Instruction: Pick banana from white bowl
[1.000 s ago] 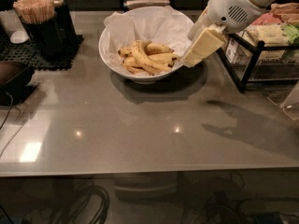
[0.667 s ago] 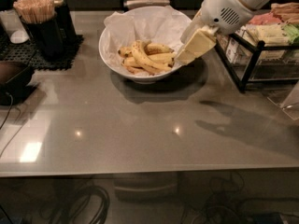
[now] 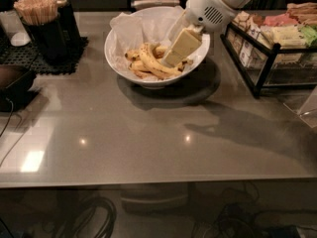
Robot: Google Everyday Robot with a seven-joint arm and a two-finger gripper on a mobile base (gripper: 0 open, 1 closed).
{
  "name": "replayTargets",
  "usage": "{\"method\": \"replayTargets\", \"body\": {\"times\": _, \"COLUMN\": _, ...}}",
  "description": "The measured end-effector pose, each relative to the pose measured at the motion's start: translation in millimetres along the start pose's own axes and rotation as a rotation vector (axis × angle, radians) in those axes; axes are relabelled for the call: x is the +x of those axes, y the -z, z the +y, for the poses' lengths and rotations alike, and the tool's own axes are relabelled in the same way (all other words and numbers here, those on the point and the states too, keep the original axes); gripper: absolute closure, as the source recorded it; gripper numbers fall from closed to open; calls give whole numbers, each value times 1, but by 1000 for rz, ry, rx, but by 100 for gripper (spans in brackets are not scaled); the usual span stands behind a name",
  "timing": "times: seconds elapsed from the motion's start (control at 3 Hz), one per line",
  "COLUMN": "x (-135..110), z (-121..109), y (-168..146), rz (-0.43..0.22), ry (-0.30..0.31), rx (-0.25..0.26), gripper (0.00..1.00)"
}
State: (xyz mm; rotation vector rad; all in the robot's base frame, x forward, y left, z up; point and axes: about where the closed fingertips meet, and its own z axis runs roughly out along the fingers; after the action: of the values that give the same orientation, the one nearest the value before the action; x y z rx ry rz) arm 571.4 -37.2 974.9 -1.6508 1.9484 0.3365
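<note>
Hovering over the glossy white bowl (image 3: 128, 76), the cream tool (image 3: 170, 60), grip unclear, overlaps the curved speckled banana (image 3: 152, 63).

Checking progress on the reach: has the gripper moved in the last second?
Yes. The gripper has moved left, from the right rim of the white bowl to just above the banana inside.

End effector (image 3: 172, 58) upper centre, angled down-left (arm (image 3: 218, 4) from top-right).

Banana (image 3: 154, 64): yellow, brown speckles, dark ends.
White bowl (image 3: 142, 79): glossy white; paper lining (image 3: 133, 29) white.
Gripper (image 3: 173, 57): cream, above bowl's right half, over bananas.
Table (image 3: 148, 133): grey, glossy.
Rack (image 3: 262, 66): black.
</note>
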Motion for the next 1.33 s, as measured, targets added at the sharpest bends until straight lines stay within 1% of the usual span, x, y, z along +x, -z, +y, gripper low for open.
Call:
{"method": "replayTargets", "body": {"times": 0.33, "x": -1, "z": -10, "y": -14, "rz": 3, "ry": -5, "rx": -12, "gripper": 38}}
{"method": "replayTargets", "body": {"times": 0.67, "x": 0, "z": -29, "y": -26, "rz": 9, "ry": 10, "rx": -15, "gripper": 30}}
{"method": "replayTargets", "body": {"times": 1.0, "x": 3, "z": -47, "y": -40, "rz": 12, "ry": 8, "rx": -20, "gripper": 30}}
{"method": "replayTargets", "body": {"times": 1.33, "x": 4, "z": -51, "y": -60, "rz": -9, "ry": -25, "rx": -43, "gripper": 33}}
